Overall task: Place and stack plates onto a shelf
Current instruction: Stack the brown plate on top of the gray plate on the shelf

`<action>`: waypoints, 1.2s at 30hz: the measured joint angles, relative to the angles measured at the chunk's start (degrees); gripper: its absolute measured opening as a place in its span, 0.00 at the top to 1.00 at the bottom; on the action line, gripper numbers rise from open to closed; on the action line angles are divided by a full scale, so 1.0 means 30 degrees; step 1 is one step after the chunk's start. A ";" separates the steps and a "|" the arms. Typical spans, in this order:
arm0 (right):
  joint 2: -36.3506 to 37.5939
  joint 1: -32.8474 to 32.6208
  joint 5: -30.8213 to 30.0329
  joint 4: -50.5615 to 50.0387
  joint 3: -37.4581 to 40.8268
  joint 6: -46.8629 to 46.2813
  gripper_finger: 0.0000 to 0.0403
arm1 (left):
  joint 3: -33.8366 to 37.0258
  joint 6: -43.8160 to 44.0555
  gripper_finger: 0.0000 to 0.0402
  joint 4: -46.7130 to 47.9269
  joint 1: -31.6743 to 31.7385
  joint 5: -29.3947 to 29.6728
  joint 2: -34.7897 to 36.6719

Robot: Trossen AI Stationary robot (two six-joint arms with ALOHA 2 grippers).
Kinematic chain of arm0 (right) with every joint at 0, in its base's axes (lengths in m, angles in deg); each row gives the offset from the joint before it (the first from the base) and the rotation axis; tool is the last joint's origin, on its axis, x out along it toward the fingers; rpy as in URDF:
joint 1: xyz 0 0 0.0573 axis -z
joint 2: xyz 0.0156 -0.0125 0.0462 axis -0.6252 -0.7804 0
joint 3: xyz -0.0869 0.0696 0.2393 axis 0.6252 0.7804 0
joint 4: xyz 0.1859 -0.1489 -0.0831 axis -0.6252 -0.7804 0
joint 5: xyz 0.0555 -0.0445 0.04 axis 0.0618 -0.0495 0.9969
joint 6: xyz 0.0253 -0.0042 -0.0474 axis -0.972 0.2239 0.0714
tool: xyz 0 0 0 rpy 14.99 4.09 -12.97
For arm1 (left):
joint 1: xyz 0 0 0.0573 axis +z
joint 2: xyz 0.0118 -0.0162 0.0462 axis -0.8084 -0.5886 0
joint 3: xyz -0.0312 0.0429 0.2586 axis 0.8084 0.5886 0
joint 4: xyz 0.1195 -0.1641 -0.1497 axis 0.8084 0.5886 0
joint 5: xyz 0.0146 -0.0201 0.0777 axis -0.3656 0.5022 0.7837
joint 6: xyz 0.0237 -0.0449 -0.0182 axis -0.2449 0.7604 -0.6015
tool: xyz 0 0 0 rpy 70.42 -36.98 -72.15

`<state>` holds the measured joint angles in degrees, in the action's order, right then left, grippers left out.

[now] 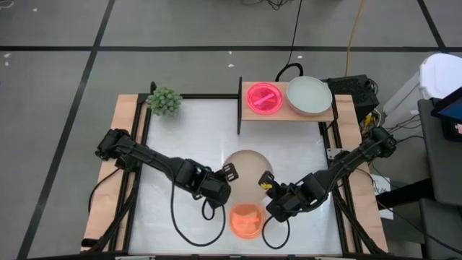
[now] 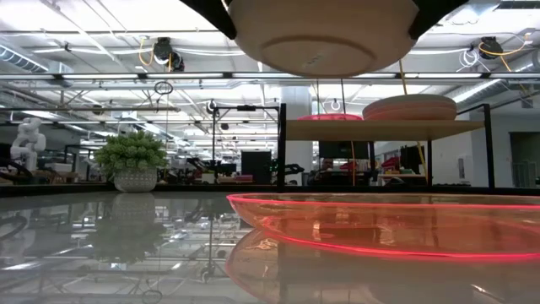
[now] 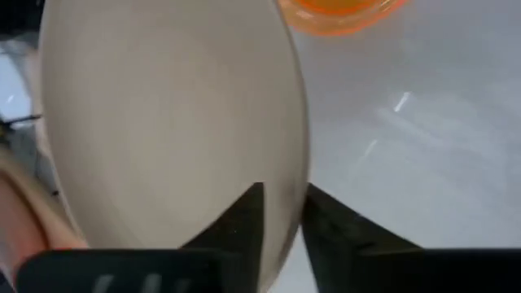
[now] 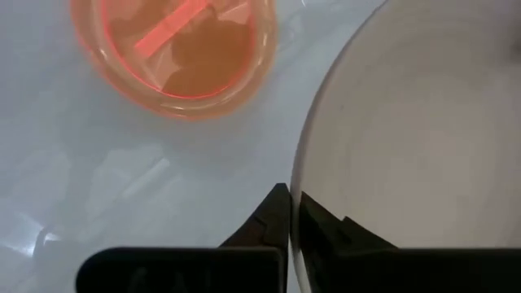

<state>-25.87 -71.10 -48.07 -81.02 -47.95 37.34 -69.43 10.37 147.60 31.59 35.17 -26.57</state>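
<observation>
Your right gripper (image 4: 291, 213) is pinched tight on the rim of the beige plate (image 1: 247, 172), one finger on each face of its edge, at the plate's right side as seen from above. Your left gripper (image 3: 282, 213) straddles the opposite rim of the same plate, its fingers (image 3: 244, 224) set a little apart around the edge; you cannot tell whether they are pressing it or have let go. Between the two arms the plate hangs in the air over the middle of the table (image 1: 180, 130), level, its underside showing at the top of the low view.

Just beneath and toward the near edge of the table an orange plate (image 1: 246, 220) lies flat on the white surface, apart from the beige one.

Farther back stands the shelf (image 1: 289, 114) at the table's far edge. On its board sit a magenta plate (image 1: 264, 98) to the left and a pale grey-green plate (image 1: 309, 95) to the right, close beside each other.

A small plant (image 1: 164, 100) sits at the far left corner of the table, well apart from the shelf
</observation>
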 joint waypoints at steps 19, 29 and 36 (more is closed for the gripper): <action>0.1809 -0.0030 -0.0038 -0.3541 0.0000 -0.4209 1.00 | -0.0007 0.7968 0.22 -0.0943 -0.0108 0.1528 0.1022; 0.4456 0.1523 -0.0448 -0.6767 0.0000 -0.6591 1.00 | -0.0015 1.3376 0.22 0.0018 -0.0063 0.0889 0.1377; 0.6769 0.4048 -0.0541 -0.7930 0.0000 -0.5953 1.00 | -0.0010 1.5664 0.22 0.1606 -0.0051 0.1134 0.1443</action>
<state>-5.56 -58.96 -49.69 -104.81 -47.95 19.48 -69.46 57.36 152.42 31.44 38.57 -22.25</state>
